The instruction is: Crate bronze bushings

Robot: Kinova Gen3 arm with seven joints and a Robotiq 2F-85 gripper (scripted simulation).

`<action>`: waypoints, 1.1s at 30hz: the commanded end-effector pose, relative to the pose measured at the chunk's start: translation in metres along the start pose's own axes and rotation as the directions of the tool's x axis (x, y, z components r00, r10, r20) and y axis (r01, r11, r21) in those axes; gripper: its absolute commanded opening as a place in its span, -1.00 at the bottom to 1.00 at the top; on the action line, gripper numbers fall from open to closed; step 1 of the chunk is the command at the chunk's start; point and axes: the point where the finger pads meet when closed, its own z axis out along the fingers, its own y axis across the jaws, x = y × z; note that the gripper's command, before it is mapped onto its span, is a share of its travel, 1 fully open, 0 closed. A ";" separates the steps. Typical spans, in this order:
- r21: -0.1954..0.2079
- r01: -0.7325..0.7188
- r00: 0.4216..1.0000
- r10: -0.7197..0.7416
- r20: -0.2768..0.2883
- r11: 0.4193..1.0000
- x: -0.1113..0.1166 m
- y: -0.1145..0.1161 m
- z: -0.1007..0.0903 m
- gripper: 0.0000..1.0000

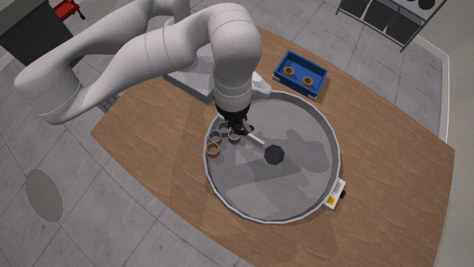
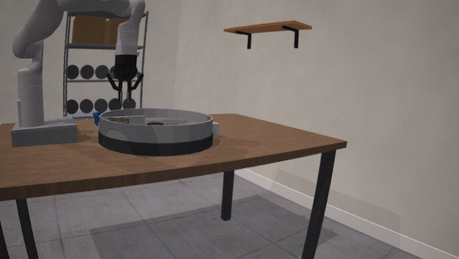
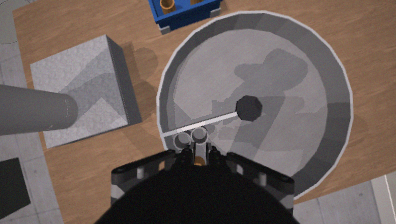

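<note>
A bronze bushing [image 1: 213, 145] stands at the left rim of the grey turning table [image 1: 272, 156]. Three steel bushings [image 1: 215, 137] [image 1: 223, 127] [image 1: 235, 137] stand beside it. My gripper [image 1: 242, 129] hangs well above these bushings, clear of the rim in the side view [image 2: 125, 101]. Its fingers stand a little apart with nothing between them. In the wrist view the gripper [image 3: 199, 150] points down over the steel bushings [image 3: 192, 137], and the bronze one [image 3: 199, 161] shows between the fingers, far below. The blue crate [image 1: 300, 73] holds two bronze bushings [image 1: 289, 71] [image 1: 307, 81].
A white bar [image 1: 254, 138] runs from the black hub [image 1: 274, 154] toward the bushings. The table has a raised rim. The arm's grey base block [image 1: 195, 75] is behind the table, left of the crate. A white control box [image 1: 334, 196] sits at the front right rim.
</note>
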 end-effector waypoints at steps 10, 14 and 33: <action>-0.001 -0.003 1.000 0.003 0.001 1.000 -0.058 -0.001 0.001 -0.64; -0.001 -0.003 1.000 0.003 0.001 1.000 -0.058 -0.001 0.001 -0.64; 0.013 0.059 0.998 -0.059 -0.007 0.998 -0.069 0.008 0.003 -0.64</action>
